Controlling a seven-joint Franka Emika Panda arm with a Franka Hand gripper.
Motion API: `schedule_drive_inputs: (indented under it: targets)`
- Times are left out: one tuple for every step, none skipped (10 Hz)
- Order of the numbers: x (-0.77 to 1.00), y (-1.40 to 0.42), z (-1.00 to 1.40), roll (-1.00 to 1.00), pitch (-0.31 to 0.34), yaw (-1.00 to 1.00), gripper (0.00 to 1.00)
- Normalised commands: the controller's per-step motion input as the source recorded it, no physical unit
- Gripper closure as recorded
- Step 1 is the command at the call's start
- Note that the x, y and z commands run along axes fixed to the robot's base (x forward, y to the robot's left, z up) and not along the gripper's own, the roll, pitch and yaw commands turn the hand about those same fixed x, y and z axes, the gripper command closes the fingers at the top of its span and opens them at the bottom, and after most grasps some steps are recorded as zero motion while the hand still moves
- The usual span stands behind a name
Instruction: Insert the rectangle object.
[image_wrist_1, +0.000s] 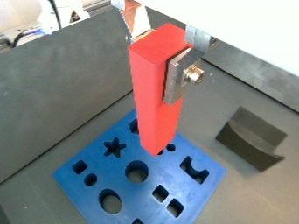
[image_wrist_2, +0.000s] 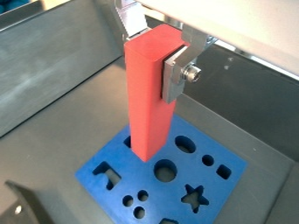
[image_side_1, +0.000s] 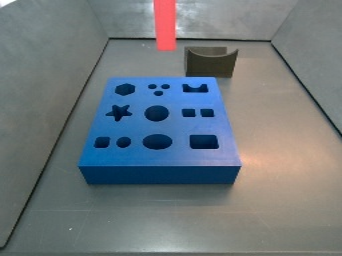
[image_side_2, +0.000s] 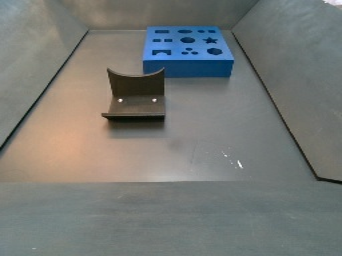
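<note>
The gripper (image_wrist_1: 156, 54) hangs above the blue block (image_wrist_1: 138, 171), its flat silver fingers (image_wrist_1: 179, 77) pressed against the sides of the red bar (image_wrist_1: 156, 92), which they hold upright by its upper part. In both wrist views only one finger plate shows fully, the one with a screw on its outer face (image_wrist_2: 176, 74); the opposite finger is mostly hidden behind the bar, with just its top edge peeking out above the bar's upper end. The bar (image_wrist_2: 152, 96) points straight down, and its lower end appears over the block's (image_wrist_2: 163, 175) top face near the round holes, but the wrist views do not let one tell whether it touches the block or hangs clear of it. In a side view only the lower stretch of the bar (image_side_1: 164, 24) shows, cut off by the upper edge of the picture, with the gripper out of sight; here the bar's end appears well above the block (image_side_1: 158, 135), in front of the grey back wall. The other side view shows the block (image_side_2: 189, 50) at the far end of the grey floor (image_side_2: 174, 150), with neither bar nor gripper in the picture. A dark grey curved piece (image_side_2: 134, 96) lies on the floor apart from the block, also seen behind it (image_side_1: 211, 60) and partly cut off at the edge of one wrist view (image_wrist_2: 30, 206).
</note>
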Motion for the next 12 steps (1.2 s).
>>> schedule_drive_inputs:
  targets:
    - [0.09,-0.36,-0.24,0.0,-0.011,-0.78,1.0]
    - [0.08,-0.35,-0.19,0.0,-0.001,-0.79,1.0]
    - [0.09,-0.35,-0.18,0.0,0.0,-0.78,1.0]
    - [0.15,-0.36,-0.17,0.0,0.0,-0.73,1.0]
    - [0.16,-0.36,-0.17,0.0,0.0,-0.72,1.0]
    - [0.13,-0.35,-0.16,0.0,0.0,-0.74,1.0]
    - [0.04,-0.33,-0.19,0.0,0.0,-0.82,1.0]
    - [0.0,-0.3,-0.2,0.0,-0.01,-0.9,1.0]
    - [0.0,-0.29,-0.21,0.0,-0.016,-0.91,1.0]
    - [0.01,-0.27,-0.13,-0.01,-0.004,-0.89,1.0]
    - [0.26,-0.22,-0.16,-0.03,0.0,-0.76,1.0]
    - [0.41,-0.14,-0.21,-0.02,0.0,-0.69,1.0]
